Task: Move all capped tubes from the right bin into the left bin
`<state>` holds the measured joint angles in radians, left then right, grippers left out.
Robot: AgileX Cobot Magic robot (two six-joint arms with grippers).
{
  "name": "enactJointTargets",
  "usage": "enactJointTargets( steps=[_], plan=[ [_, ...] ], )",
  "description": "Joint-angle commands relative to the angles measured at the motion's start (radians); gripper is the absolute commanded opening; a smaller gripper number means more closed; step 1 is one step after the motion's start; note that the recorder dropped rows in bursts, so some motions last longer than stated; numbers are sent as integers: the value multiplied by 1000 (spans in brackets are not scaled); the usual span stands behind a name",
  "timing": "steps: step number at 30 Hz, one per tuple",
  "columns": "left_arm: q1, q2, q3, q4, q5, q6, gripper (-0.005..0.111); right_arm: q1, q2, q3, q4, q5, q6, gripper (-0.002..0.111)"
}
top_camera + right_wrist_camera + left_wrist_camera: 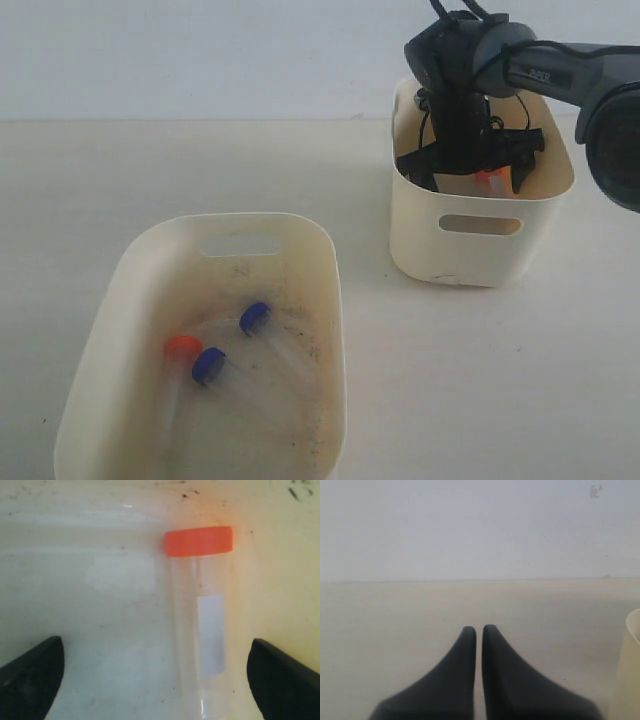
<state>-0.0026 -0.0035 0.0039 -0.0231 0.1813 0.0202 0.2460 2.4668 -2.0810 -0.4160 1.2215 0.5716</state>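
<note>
**Exterior view.** On the bench, the left bin holds three capped tubes: an orange-capped tube, a blue-capped tube and a second blue-capped tube, all lying on its speckled floor. The right bin stands well apart. My right arm reaches down into it, and the orange cap of the last tube shows just beside the arm.

**Left wrist view.** The left end effector hangs over bare bench. Its jaws are drawn narrow, almost touching, and hold nothing.

**Right wrist view.** The right end effector is spread wide over the floor of the right bin. The last tube lies flat between the fingers without touching either, and closer to one finger than to the other.

**Hazards, as I judge them.**
- Because the tube is off-centre, the nearer finger would probably touch it first on closing. That could roll or skid the tube, so I would centre the end effector before closing.
- The tube is smooth and round, so a pinch set too high on it could squeeze it out of the jaws.
- The cap looks close to the bin wall. A finger could catch the wall on the way up, tipping the light bin or dragging it along.
</note>
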Motion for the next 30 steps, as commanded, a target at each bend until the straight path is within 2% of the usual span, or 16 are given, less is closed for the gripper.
enactJointTargets(
  steps=[1, 8, 11, 16, 18, 25, 30],
  plan=[
    [-7, 4, -4, -3, -9, -4, 4, -6, 36, 10, 55, 0, -43, 91],
    [-7, 4, -4, -3, -9, -4, 4, -6, 36, 10, 63, 0, -71, 58],
    [-7, 4, -4, -3, -9, -4, 4, -6, 34, 10, 9, 0, -47, 61],
    [-7, 4, -4, -3, -9, -4, 4, -5, 22, 6, -8, 0, -47, 79],
    [-7, 4, -4, -3, -9, -4, 4, -5, 18, 6, -8, 0, -47, 83],
    [-7, 4, -4, -3, -9, -4, 4, -5, 31, 6, 0, 0, -50, 81],
    [-7, 4, -4, -3, -9, -4, 4, -5, 56, 6, 17, 0, -53, 59]
  ],
)
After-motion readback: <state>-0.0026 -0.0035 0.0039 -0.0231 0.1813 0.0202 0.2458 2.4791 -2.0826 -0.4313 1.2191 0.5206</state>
